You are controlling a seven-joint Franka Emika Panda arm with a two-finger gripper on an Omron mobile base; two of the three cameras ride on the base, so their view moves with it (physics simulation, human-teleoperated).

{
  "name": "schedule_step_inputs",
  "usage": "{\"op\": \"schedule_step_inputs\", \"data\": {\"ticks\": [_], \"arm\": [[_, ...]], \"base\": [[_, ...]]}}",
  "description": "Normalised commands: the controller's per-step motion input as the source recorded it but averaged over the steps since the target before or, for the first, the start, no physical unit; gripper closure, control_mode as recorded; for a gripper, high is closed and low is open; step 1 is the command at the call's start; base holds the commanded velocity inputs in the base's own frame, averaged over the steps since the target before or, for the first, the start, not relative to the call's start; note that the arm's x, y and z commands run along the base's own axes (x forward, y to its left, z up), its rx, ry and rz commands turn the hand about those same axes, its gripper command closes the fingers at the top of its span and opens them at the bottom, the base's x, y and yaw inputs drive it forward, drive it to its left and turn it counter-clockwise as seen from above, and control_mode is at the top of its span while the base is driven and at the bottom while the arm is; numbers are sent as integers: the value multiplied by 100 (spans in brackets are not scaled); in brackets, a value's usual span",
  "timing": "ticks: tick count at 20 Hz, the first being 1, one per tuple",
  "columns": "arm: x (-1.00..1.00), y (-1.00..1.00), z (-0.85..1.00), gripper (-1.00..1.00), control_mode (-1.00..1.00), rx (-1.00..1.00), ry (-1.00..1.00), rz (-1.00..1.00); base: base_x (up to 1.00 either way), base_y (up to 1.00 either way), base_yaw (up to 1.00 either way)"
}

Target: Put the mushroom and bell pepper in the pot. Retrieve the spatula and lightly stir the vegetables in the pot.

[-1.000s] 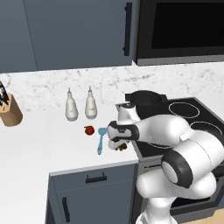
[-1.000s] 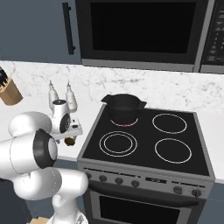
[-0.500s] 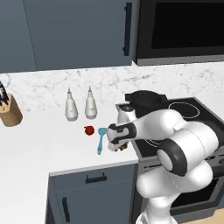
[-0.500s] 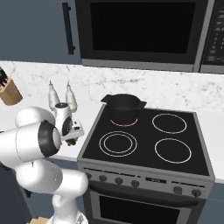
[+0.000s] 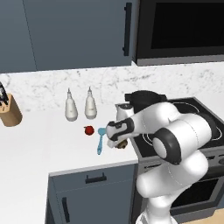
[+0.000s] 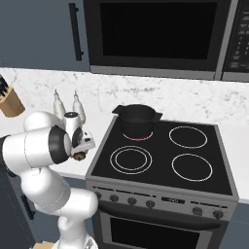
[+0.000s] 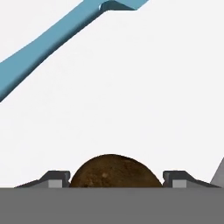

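Mushroom (image 7: pixel 114 171): brown cap, bottom centre of hand view, between the two fingertips (image 7: pixel 56 178); whether they clamp it cannot be told. Gripper (image 5: pixel 121 142): low over the white counter (image 5: pixel 39 148), centre of left base view. Spatula (image 5: pixel 100 141) and bell pepper (image 5: pixel 89 130): on the counter, left of gripper. Pot (image 6: pixel 136 119): on the stove's (image 6: pixel 204 185) rear-left burner, centre of right base view.

The mushroom (image 7: pixel 113 171) is dark brown with paler flecks. The spatula (image 5: pixel 100 140) is light blue, the pepper (image 5: pixel 89 130) shiny red, the pot (image 6: pixel 135 118) black. The table (image 5: pixel 39 148) is white; the wall behind it is grey-veined marble. Two bottles (image 5: pixel 79 105) left of the pot are off-white.
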Motion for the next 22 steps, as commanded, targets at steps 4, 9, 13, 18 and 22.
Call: {"op": "schedule_step_inputs", "data": {"ticks": [4,9,13,18,22], "arm": [[0,0,0,100,-100,5,-11,1],[0,-1,12,100,-100,15,-23,1],[0,-2,57,100,-100,21,-28,0],[1,-15,88,100,-100,4,-10,-2],[12,-44,100,100,-100,0,5,-10]], "base": [[0,0,0],[0,0,0],[0,0,0],[0,0,0],[0,0,0]]}}
